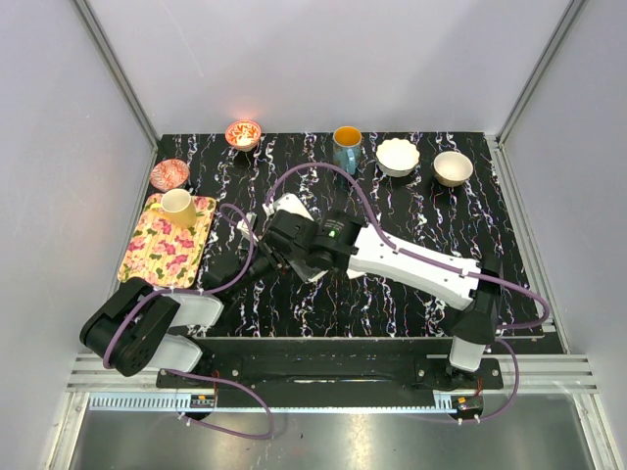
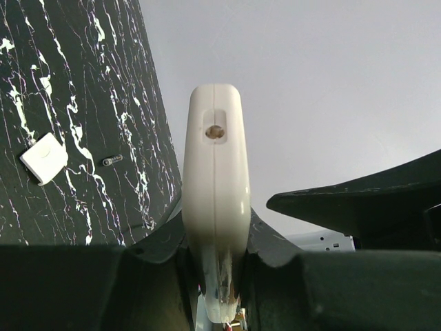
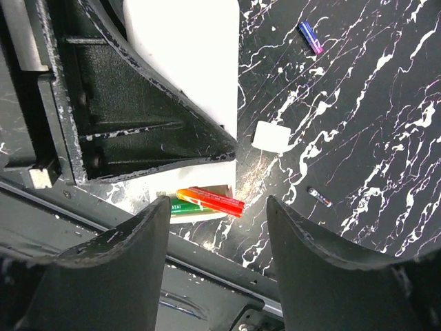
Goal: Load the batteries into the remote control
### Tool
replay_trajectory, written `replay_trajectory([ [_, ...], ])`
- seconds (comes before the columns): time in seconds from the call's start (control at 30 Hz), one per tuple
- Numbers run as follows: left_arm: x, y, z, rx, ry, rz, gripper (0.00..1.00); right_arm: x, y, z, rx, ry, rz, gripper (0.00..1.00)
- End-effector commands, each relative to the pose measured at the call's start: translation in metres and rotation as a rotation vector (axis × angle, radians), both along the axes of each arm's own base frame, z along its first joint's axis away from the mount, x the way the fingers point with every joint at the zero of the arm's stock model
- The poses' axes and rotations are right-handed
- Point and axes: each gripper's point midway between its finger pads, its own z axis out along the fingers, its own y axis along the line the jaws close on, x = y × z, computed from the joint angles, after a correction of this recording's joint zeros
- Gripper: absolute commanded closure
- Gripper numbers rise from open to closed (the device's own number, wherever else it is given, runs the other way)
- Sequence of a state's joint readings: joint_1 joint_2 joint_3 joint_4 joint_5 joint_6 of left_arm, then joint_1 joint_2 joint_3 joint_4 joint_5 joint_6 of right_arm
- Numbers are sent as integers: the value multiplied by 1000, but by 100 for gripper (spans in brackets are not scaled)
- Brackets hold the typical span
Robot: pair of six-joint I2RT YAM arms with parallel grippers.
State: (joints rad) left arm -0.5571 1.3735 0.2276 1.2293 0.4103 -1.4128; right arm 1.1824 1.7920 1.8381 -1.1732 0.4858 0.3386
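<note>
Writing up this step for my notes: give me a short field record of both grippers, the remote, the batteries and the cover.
left gripper: shut on the remote control, clamped at its sides
right gripper: open, holding nothing, above the reddish-orange battery
reddish-orange battery: by the remote's end beside a green battery; cannot tell whether either is seated
loose on table: blue-purple battery, small dark battery, white cover piece

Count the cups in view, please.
2. A pale yellow cup stands on the floral tray at the left; a blue mug stands near the far edge. More may be hidden.
</note>
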Motion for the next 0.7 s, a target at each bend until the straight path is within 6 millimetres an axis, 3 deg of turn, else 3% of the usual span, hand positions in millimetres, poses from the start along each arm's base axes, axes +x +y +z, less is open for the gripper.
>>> replay_trajectory([
  [0.0, -22, 14, 101, -251, -389, 6, 100, 2, -5, 42, 104, -47, -26, 37],
  [0.17, -22, 14, 103, -255, -394, 4, 100, 8, -17, 76, 209, -118, -78, 37],
  [0.23, -22, 14, 107, -262, -401, 7, 100, 16, -24, 96, 334, -138, -130, 37],
  [0.27, -21, 14, 109, -266, -405, 9, 100, 17, -30, 86, 342, -125, -150, 37],
  [0.3, -21, 14, 111, -270, -409, 9, 100, 20, -24, 92, 431, -115, -162, 37],
  [0.33, -22, 14, 113, -275, -412, 6, 100, 28, -39, 103, 501, -121, -206, 37],
  [0.37, -23, 15, 116, -280, -418, 6, 100, 28, -44, 87, 504, -94, -223, 37],
  [0.4, -23, 15, 119, -287, -420, 6, 100, 31, -39, 93, 599, -78, -235, 37],
  [0.43, -23, 16, 120, -291, -423, 10, 100, 37, -51, 102, 667, -86, -267, 37],
  [0.47, -24, 18, 125, -301, -432, 15, 100, 36, -56, 82, 674, -55, -286, 37],
  [0.5, -24, 19, 127, -308, -436, 19, 100, 34, -49, 103, 810, -61, -268, 37],
  [0.53, -24, 20, 130, -314, -440, 25, 100, 33, -51, 101, 848, -56, -274, 37],
  [0.57, -23, 22, 134, -327, -444, 39, 100, 35, -55, 85, 856, -42, -298, 37],
  [0.63, -22, 24, 140, -341, -451, 48, 100, 35, -54, 100, 974, -48, -296, 36],
  [0.67, -22, 25, 144, -350, -454, 58, 100, 38, -59, 90, 985, -38, -321, 36],
])
